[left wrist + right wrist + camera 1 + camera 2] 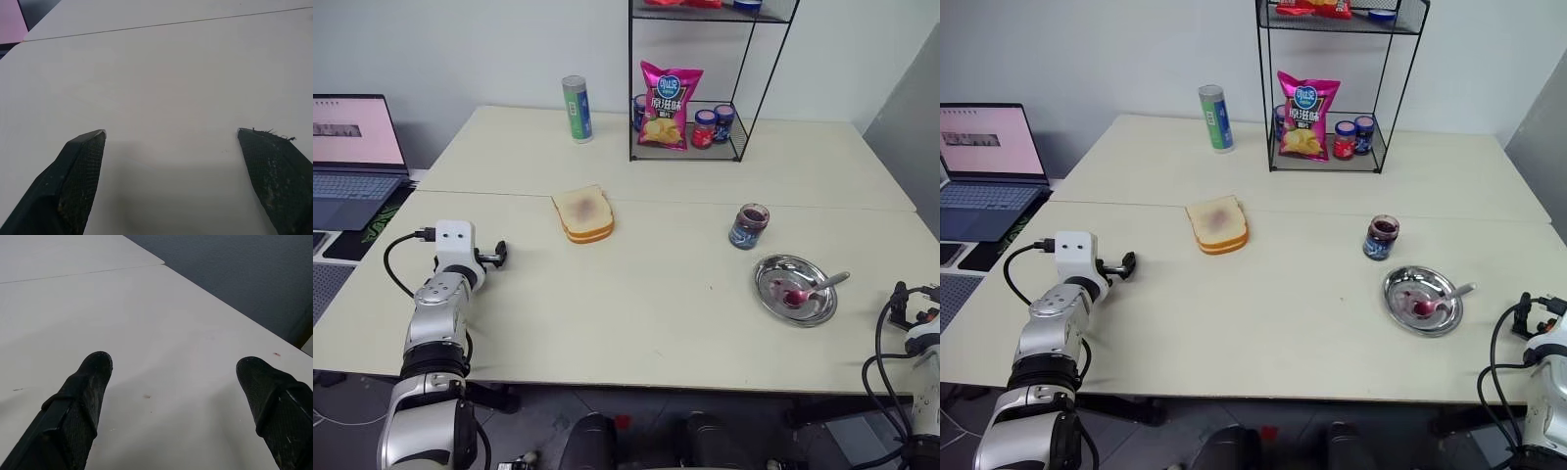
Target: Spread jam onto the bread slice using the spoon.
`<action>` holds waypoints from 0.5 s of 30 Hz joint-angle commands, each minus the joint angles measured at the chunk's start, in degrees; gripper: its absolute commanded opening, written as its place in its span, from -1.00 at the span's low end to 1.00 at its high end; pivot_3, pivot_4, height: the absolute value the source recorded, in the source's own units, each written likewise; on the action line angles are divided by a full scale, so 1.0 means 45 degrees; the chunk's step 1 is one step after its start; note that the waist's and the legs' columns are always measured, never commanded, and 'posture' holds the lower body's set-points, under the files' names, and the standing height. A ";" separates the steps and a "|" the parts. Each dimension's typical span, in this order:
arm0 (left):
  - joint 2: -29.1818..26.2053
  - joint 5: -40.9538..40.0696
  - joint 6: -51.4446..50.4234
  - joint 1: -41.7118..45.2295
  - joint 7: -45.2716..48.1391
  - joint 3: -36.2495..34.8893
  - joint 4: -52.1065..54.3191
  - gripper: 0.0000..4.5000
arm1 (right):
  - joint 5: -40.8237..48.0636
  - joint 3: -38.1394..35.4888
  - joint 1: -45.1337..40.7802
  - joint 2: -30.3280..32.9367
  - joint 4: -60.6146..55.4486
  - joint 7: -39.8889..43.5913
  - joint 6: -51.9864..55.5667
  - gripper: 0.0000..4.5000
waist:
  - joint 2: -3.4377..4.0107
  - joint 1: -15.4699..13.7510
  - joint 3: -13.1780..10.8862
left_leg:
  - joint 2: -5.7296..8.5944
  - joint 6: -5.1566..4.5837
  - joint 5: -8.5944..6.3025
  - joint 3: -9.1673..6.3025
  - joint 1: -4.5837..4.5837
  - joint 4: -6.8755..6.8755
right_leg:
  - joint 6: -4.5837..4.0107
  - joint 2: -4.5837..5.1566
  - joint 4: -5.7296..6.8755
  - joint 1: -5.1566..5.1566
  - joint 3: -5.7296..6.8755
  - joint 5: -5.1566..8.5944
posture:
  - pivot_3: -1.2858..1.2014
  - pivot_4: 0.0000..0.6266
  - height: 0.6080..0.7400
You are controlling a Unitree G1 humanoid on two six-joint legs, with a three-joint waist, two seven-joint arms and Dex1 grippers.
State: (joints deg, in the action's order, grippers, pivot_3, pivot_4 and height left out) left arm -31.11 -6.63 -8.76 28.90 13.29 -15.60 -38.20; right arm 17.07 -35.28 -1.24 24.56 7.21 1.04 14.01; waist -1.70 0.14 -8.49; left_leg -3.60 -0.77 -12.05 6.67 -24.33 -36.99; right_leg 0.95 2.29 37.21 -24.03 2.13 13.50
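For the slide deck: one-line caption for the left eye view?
Both grippers open and apart, left gripper empty; spoon rests in steel dish beside jam jar, bread slice mid-table.

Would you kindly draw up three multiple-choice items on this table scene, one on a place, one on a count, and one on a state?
1. Where does the spoon lie?
A. in the round steel dish
B. on the bread
C. inside the jam jar

2. How many bread slices are stacked on the table?
A. one
B. two
C. four

3. How stands the left claw?
A. shut on the spoon
B. shut on nothing
C. open, holding nothing

Key: 1 A, its red-stained bowl rests in the dish, handle over the rim. 2 B, two crust edges show, one above the other. 3 C, bare table shows between its spread fingers.
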 commanded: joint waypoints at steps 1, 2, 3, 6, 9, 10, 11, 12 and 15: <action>-0.0229 0.0060 0.0044 0.0230 -0.0097 -0.0041 0.0578 1.00 | 0.0037 -0.0432 -0.0116 0.0210 -0.0175 -0.0171 -0.0335 0.98 | 0.0000 0.0000 0.0000 | 0.0000 0.0000 0.0000 0.0000 0.0000 0.0000 | 0.0000 0.0000 0.0000 0.0000 0.0000 0.0000 | 0.03 -0.52 1.00; -0.0224 0.0068 0.0086 0.0253 -0.0114 -0.0044 0.0542 1.00 | 0.0026 -0.0427 -0.0136 0.0195 -0.0191 -0.0220 -0.0318 0.98 | 0.0000 0.0000 0.0000 | 0.0000 0.0000 0.0000 0.0001 0.0000 0.0000 | 0.0001 0.0000 0.0000 0.0000 0.0000 0.0001 | 0.03 -0.52 1.00; -0.0238 0.0120 0.0160 0.0233 -0.0116 -0.0007 0.0579 1.00 | 0.0029 -0.0405 -0.0135 0.0182 -0.0287 -0.0241 -0.0274 0.98 | 0.0000 0.0000 0.0000 | 0.0000 0.0000 0.0000 0.0000 0.0000 0.0000 | 0.0002 0.0000 0.0000 0.0000 0.0000 0.0001 | 0.03 -0.52 1.00; -0.0232 -0.0244 0.0158 0.0066 0.0028 -0.0334 0.0917 1.00 | 0.0026 -0.0518 -0.0266 0.0408 -0.0639 -0.0247 -0.0449 0.98 | -0.0001 0.0000 -0.0001 | -0.0001 0.0000 0.0000 0.0000 -0.0001 0.0000 | 0.0001 0.0000 0.0000 0.0000 0.0001 0.0001 | 0.03 -0.52 1.00; -0.0317 -0.0374 0.0443 -0.0011 0.0176 -0.0495 0.1298 1.00 | 0.0469 -0.0601 -0.0806 0.0623 -0.1502 -0.0184 -0.0109 0.98 | 0.0003 0.0001 -0.0003 | 0.0000 0.0000 0.0000 0.0003 -0.0003 0.0000 | -0.0001 0.0001 0.0000 -0.0005 -0.0003 -0.0002 | 0.03 -0.52 1.00; -0.0360 -0.0499 0.0506 -0.0012 0.0322 -0.0577 0.1491 1.00 | 0.0606 -0.0439 -0.0980 0.0693 -0.1917 -0.0010 0.0075 0.98 | 0.0006 0.0002 -0.0004 | 0.0000 0.0000 0.0000 0.0006 -0.0002 -0.0001 | -0.0001 0.0001 0.0002 -0.0004 -0.0003 -0.0002 | 0.03 -0.52 1.00; -0.0408 -0.0697 0.0537 0.0021 0.0604 -0.0656 0.1704 1.00 | 0.0809 -0.0251 -0.1201 0.0762 -0.2359 0.0184 0.0317 0.98 | 0.0007 0.0010 -0.0004 | 0.0000 0.0000 0.0000 0.0007 -0.0002 -0.0002 | 0.0002 0.0001 0.0002 -0.0007 -0.0003 -0.0003 | 0.03 -0.52 1.00; -0.0472 -0.0868 0.0563 0.0051 0.0949 -0.0680 0.1958 1.00 | 0.1069 -0.0052 -0.1452 0.0871 -0.2821 0.0409 0.0591 0.98 | 0.0006 0.0032 -0.0004 | -0.0002 0.0000 0.0000 0.0007 -0.0002 -0.0001 | 0.0002 0.0001 0.0002 -0.0006 -0.0005 -0.0003 | 0.03 -0.52 1.00; -0.0662 -0.1234 0.0589 0.0132 0.2017 -0.0503 0.2725 1.00 | 0.2715 0.0691 -0.2677 0.1438 -0.4384 0.1554 0.2067 0.98 | 0.0007 0.0073 -0.0007 | -0.0015 0.0000 0.0000 0.0003 -0.0002 0.0000 | -0.0005 -0.0007 0.0005 -0.0007 -0.0004 -0.0004 | 0.03 -0.52 1.00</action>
State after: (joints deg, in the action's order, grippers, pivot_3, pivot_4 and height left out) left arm -32.55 -10.45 -7.38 28.63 18.89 -17.36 -30.51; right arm 23.07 -34.23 -9.56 28.76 -5.28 3.91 18.86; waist -1.67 0.47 -8.53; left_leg -3.66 -0.77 -12.05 6.69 -24.35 -36.98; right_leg 0.92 2.25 37.24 -24.08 2.11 13.48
